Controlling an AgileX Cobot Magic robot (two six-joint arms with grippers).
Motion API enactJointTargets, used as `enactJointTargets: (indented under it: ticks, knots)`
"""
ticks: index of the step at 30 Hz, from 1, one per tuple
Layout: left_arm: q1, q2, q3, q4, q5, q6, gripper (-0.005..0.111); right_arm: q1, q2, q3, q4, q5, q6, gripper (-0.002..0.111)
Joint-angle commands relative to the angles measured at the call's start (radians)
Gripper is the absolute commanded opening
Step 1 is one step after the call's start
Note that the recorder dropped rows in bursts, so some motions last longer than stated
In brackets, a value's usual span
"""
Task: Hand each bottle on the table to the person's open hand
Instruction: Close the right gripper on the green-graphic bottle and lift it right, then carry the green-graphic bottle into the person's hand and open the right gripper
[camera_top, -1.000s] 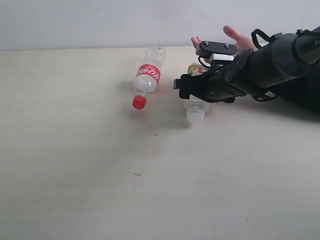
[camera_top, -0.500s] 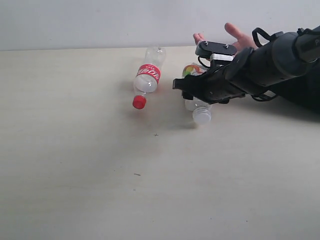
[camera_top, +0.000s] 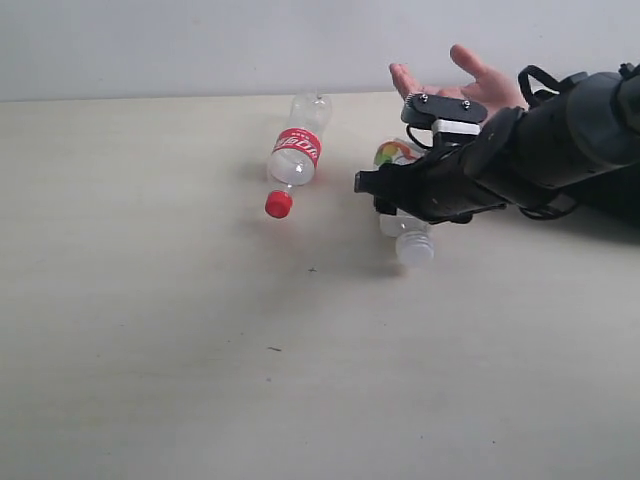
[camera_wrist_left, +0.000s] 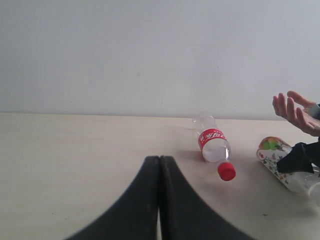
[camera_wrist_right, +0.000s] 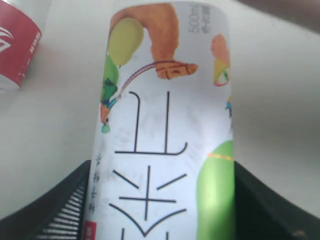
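Right gripper (camera_top: 388, 190) clamps white-capped bottle (camera_wrist_right: 165, 115) near far edge, ready for the open hand (camera_top: 460, 82). Left gripper (camera_wrist_left: 160, 165) closed, idle

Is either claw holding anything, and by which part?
The right claw grips the white-capped bottle around its labelled body; the left claw is shut, empty.

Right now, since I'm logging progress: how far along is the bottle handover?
Done: nothing visible; the person's open hand holds no bottle. In hand: the right gripper clamps the white-capped bottle, short of the palm. Left: that handover, then the red-labelled bottle lying on the table. The left gripper is shut, empty.
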Motion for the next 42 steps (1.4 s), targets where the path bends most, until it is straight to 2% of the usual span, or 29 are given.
enactJointTargets:
  ticks: [1,9,19,32,42]
  knots:
    - [0.001,-0.006,0.003,-0.009,-0.006,0.001,0.000,0.004,-0.074,0.076,-0.003,-0.031,0.005,0.000]
    - [0.001,-0.006,0.003,-0.009,-0.006,0.001,0.000,0.004,-0.239,0.210,-0.004,0.003,0.005,0.000]
    - [0.001,-0.006,0.003,-0.009,-0.006,0.001,0.000,0.004,-0.463,0.364,-0.011,0.186,-0.040,0.000]
    - [0.001,-0.006,0.003,-0.009,-0.006,0.001,0.000,0.004,-0.823,0.637,-0.015,0.253,-0.075,0.000]
    - [0.001,-0.006,0.003,-0.009,-0.006,0.001,0.000,0.004,-1.143,0.631,-0.045,0.301,-0.071,0.000]
